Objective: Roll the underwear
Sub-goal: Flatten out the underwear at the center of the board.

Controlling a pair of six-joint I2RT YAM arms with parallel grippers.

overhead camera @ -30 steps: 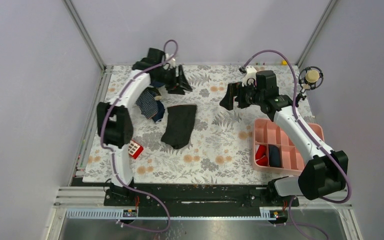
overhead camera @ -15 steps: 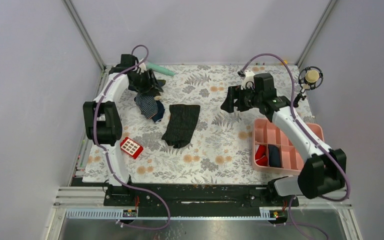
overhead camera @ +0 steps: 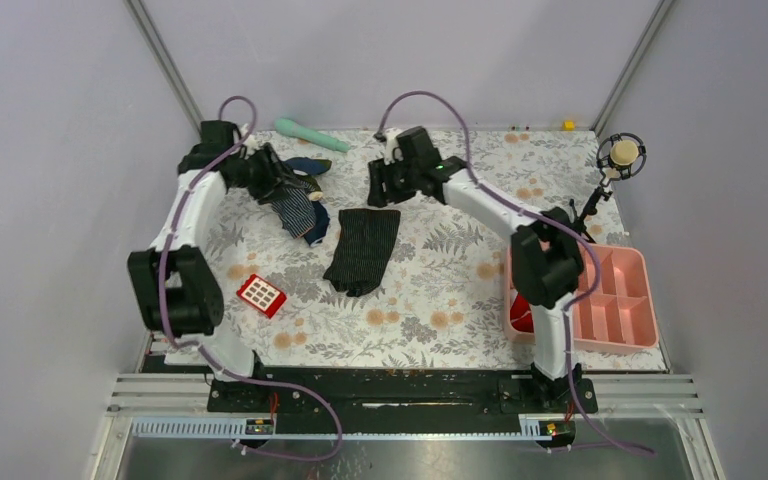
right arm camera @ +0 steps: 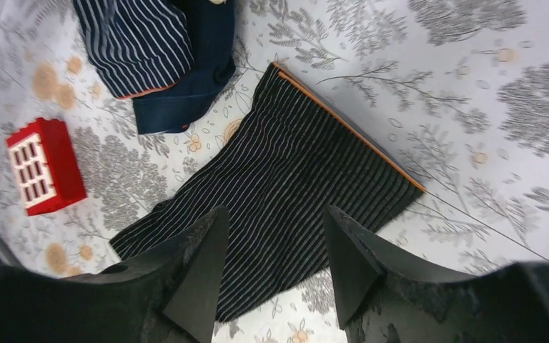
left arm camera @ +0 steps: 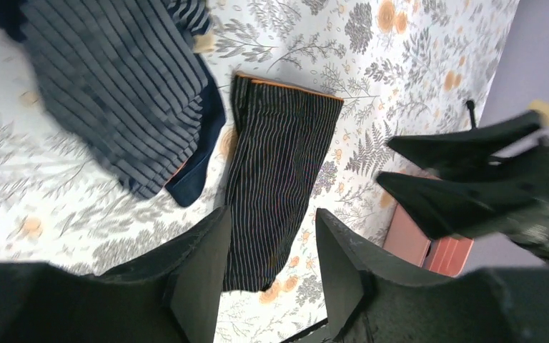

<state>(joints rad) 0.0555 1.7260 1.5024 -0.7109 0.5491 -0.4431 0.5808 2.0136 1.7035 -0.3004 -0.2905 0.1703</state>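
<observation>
The underwear (overhead camera: 362, 250) is black with thin pale stripes and an orange far edge, and lies flat and folded in the middle of the floral mat. It also shows in the left wrist view (left arm camera: 279, 164) and in the right wrist view (right arm camera: 293, 179). My left gripper (overhead camera: 282, 183) is open and empty, hovering over the navy striped garment (overhead camera: 298, 208) to the left of the underwear. My right gripper (overhead camera: 382, 190) is open and empty, held well above the underwear's far edge. The left wrist view shows my left gripper (left arm camera: 271, 214) and my right gripper (left arm camera: 386, 161).
A red keypad (overhead camera: 262, 294) lies left of the underwear's near end. A pink divided tray (overhead camera: 620, 300) stands at the right, with a red cloth roll (overhead camera: 522, 318) half hidden behind the right arm. A mint-green object (overhead camera: 310, 135) lies at the back. A microphone (overhead camera: 620, 155) stands at the back right.
My right arm has swung from the right side of the mat leftward to the underwear's far edge. My left arm has drawn back to the left, over the navy garment.
</observation>
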